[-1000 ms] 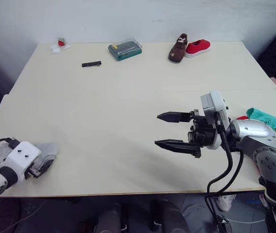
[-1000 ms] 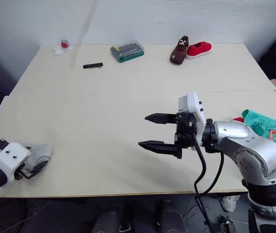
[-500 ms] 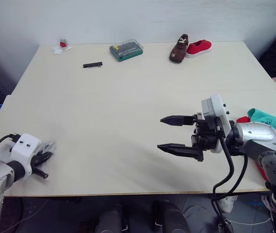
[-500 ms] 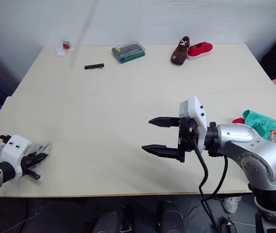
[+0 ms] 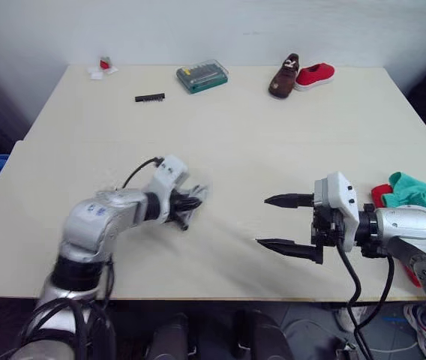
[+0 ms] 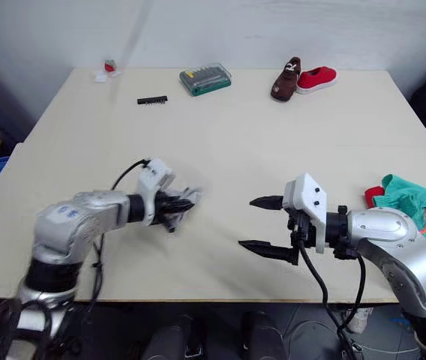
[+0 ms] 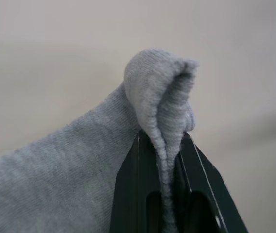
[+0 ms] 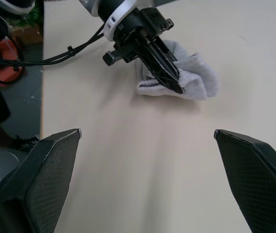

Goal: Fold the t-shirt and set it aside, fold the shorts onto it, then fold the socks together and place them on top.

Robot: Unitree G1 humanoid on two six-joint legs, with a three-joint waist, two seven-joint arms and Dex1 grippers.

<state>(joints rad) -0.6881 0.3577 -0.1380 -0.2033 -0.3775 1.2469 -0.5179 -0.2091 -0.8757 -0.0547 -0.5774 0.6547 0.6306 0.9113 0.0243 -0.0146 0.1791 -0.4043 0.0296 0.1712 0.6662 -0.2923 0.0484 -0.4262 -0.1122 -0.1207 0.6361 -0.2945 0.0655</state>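
Note:
Soft grey knit sock cloth [image 7: 79, 160] is pinched between my left gripper's [image 7: 164, 194] black fingers; I cannot tell whether it is one of the socks or both. That left gripper [image 5: 187, 204] hovers low over the table's left-middle, and the sock [image 8: 196, 80] bunches around its tips. Facing it from the right, my right gripper [image 5: 262, 221] stands wide open with nothing in it. The teal shorts [image 5: 415, 187] lie at the table's right edge. A strip of the red t-shirt [image 5: 379, 193] shows beneath them.
Along the far edge of the table [image 5: 235, 135] stand a brown shoe [image 5: 283, 75], a red shoe [image 5: 316, 73] and a green tool case [image 5: 202, 76]. A black bit strip [image 5: 150, 97] and a small red-and-white item [image 5: 102, 67] lie far left.
My left gripper has shut on the grey sock and carried it from the table's near left corner toward the middle. The right gripper stays open, almost in place.

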